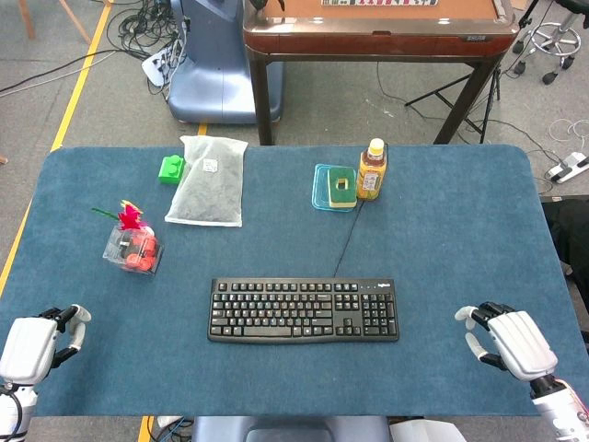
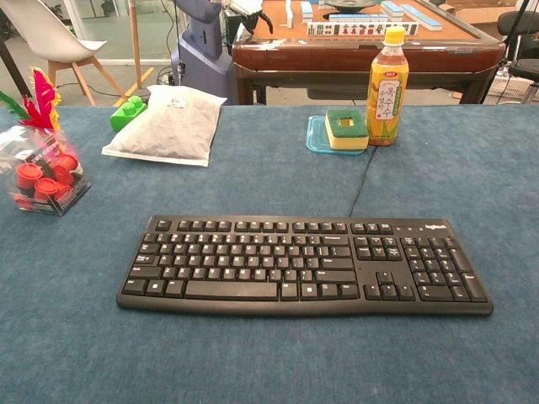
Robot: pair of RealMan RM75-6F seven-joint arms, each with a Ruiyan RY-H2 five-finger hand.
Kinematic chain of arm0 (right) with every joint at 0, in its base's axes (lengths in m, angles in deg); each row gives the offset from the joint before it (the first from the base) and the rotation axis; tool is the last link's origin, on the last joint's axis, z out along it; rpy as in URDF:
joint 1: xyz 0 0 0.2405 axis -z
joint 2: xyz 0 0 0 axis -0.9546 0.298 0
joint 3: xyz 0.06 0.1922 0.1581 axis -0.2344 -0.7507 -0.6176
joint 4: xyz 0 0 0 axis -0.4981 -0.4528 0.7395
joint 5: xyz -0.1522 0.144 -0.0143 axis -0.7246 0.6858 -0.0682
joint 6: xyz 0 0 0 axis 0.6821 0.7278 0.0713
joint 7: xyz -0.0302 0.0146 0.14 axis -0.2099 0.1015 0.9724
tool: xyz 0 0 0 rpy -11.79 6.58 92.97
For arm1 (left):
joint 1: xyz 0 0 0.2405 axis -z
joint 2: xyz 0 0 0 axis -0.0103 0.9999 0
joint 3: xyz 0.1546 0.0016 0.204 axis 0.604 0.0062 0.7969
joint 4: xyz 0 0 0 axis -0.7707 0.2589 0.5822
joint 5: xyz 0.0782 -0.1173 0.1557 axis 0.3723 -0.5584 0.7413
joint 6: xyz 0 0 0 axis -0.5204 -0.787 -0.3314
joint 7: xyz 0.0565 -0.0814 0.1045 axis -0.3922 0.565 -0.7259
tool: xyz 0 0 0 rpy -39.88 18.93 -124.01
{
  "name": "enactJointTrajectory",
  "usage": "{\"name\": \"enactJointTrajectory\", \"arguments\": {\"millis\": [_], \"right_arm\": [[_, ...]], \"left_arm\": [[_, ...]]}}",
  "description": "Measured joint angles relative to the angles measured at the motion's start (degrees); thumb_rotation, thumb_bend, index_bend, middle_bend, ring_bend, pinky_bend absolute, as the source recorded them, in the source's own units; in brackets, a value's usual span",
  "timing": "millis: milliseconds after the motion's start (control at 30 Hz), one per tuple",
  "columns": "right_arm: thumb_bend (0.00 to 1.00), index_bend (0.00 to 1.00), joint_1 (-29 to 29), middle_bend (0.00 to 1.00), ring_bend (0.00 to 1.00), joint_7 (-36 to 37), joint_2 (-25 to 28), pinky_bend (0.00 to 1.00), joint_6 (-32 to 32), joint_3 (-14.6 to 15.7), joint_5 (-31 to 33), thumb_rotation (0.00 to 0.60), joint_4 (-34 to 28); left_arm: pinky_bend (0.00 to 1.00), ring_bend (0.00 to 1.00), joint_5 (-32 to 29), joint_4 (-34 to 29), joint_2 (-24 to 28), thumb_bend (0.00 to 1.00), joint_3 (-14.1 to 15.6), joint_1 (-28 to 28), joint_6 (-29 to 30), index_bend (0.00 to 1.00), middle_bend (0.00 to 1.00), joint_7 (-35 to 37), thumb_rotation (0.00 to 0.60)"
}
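Our left hand (image 1: 37,343) at lower left and right hand (image 1: 509,339) at lower right hang spread and empty, flanking the keyboard (image 1: 304,310).

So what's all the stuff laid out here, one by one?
keyboard: one, black, table centre
drink bottle: one, amber with yellow cap, far side
sponge: one, yellow and green, in a clear teal tray beside the bottle
bag: one, greyish, far left
toy brick: one, green, left of the bag
clear box: one, red pieces inside, left
table: one, blue cover
left hand: white, near left corner, holding nothing
right hand: white, near right corner, holding nothing
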Motion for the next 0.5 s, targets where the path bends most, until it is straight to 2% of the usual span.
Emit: {"name": "enactJointTrajectory", "arguments": {"millis": [100,267,500], "right_arm": [[0.47,0.41,-0.1,0.51,0.38,-0.2,-0.1,0.48,0.2,0.0,0.2,0.6,0.1],[0.47,0.41,-0.2,0.51,0.38,-0.1,-0.2,0.5,0.3,-0.1,0.4,0.6,0.0],[0.47,0.41,-1.0,0.51,0.39,0.1,-0.8,0.7,0.7,-0.5,0.0,0.6,0.1]], "left_arm": [[0.64,0.42,0.3,-0.1,0.1,0.44,0.0,0.0,0.1,0.5,0.48,0.3,0.6],[0.64,0.42,0.4,0.3,0.2,0.44,0.3,0.2,-0.6,0.51,0.48,0.4,0.6],[0.64,0.42,-0.1,0.1,0.3,0.44,0.5,0.4,-1.5,0.51,0.47,0.1,0.6]]}}
